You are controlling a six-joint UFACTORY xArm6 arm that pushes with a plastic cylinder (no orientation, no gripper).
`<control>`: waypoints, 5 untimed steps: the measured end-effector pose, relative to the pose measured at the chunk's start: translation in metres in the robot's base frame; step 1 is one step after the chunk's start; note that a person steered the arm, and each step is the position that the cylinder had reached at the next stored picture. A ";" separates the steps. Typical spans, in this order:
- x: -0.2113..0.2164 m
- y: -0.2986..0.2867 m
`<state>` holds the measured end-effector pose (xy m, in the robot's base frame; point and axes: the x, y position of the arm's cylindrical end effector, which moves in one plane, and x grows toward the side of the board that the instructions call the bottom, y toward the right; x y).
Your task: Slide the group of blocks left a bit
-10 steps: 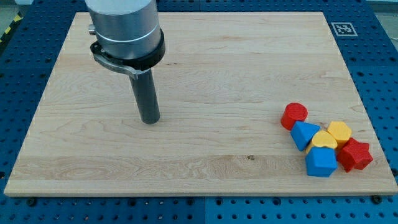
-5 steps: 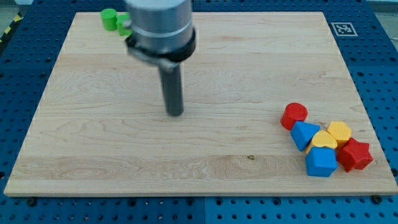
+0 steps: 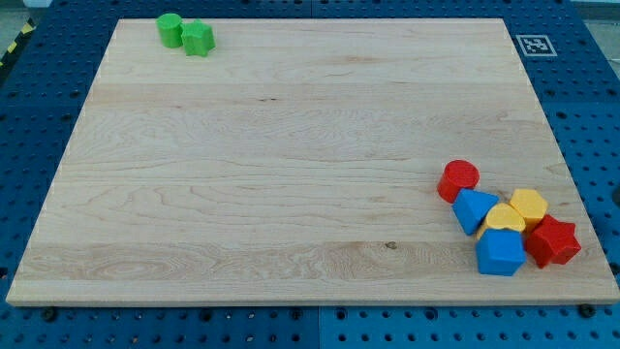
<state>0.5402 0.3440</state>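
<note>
On the tabletop (image 3: 291, 165), 6 blocks cluster near its lower-right corner: red cylinder (image 3: 458, 179) at upper left, blue triangular block (image 3: 473, 208) below it, yellow heart (image 3: 505, 218), yellow hexagon (image 3: 529, 206), blue block (image 3: 500, 252) lowest, red star (image 3: 553, 241) rightmost. 2 blocks, green cylinder (image 3: 170, 29) and green block (image 3: 198, 38), touch near its upper-left corner. My tip just shows at the right edge of the picture.

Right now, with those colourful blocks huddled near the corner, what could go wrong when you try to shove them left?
My tip is barely in view, so I would approach almost unseen. The cluster is loose: pushing on the red star or yellow hexagon could scatter it, with the red cylinder drifting off. The blue block lies near the wooden board's bottom edge; a skewed push might tip it over.
</note>
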 end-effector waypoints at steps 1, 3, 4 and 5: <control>0.010 0.000; 0.043 -0.055; 0.043 -0.075; 0.043 -0.089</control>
<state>0.5830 0.2551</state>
